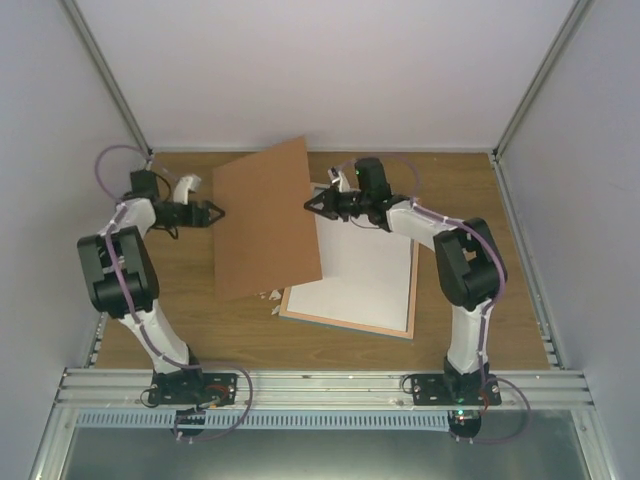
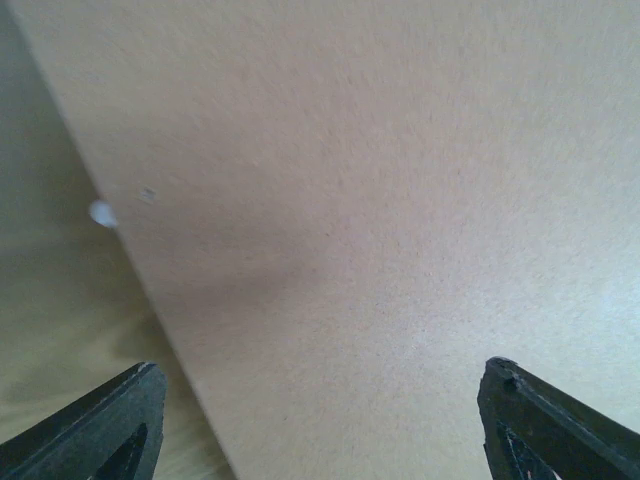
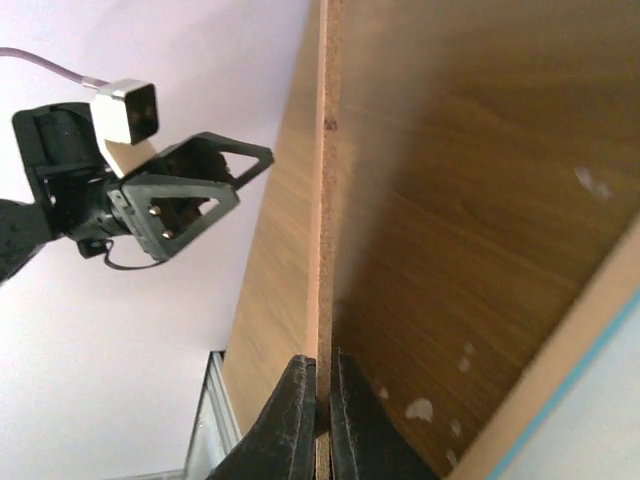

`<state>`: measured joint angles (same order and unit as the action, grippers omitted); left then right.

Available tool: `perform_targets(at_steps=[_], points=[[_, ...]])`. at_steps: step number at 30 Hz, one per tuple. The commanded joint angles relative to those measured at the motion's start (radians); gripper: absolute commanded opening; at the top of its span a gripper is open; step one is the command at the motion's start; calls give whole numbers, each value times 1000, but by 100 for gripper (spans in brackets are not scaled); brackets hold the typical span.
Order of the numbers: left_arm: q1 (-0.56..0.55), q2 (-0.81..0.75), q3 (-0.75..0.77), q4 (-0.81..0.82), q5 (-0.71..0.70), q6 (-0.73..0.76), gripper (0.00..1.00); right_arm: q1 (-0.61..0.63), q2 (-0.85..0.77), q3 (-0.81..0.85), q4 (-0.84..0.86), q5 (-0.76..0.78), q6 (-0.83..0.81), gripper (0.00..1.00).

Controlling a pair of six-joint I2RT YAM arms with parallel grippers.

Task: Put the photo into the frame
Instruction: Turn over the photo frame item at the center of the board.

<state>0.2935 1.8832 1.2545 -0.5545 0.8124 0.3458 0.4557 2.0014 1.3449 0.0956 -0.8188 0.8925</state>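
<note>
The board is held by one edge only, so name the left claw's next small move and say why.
Probably back the left claw away from the board's left edge. The right claw alone pinches its right edge, the board hangs tilted partly over the frame, and the left claw stands open beside it.

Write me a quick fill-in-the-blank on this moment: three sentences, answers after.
1. The right gripper is ____ on the edge of the brown backing panel.
2. The left gripper faces the panel's broad side with its jaws ____.
3. The frame lies ____ on the table, while the panel is raised and tilted.

Missing words: shut; open; flat
</note>
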Motion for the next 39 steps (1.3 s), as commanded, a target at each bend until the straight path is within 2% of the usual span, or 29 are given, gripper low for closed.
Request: perform_targets(at_steps=[1,5,11,16,20,23,27,32,37,39], points=[[63,-194,134,-73,99,-34,89,-13,-161,139,-20,49,-217,0],[115,-311,194,-77,100,-57,98,-32,-236,258,-115,74,-401,1],[204,-413,199,-42,159,-117,99,-68,-367,354,-242,107,-717,1],[246,-426,205,-23,220,-163,99,-68,-463,474,-435,269,-1125,1],[249,-428,211,-2,259,-196,99,-69,-624,401,-371,401,-1392,1],[248,-427,225,21,275,-228,99,-65,-746,312,-296,426,-1608,1],[247,-416,273,17,297,-234,99,-53,-906,164,-235,404,-1888,1],[241,-365,406,-59,339,-224,99,-37,-1129,-136,-143,333,-2329,1],[212,-306,500,-159,439,-200,99,-36,-1269,-340,-115,250,-2576,1],[177,-300,513,-232,477,-136,99,-37,-1315,-406,-99,226,-2654,1]])
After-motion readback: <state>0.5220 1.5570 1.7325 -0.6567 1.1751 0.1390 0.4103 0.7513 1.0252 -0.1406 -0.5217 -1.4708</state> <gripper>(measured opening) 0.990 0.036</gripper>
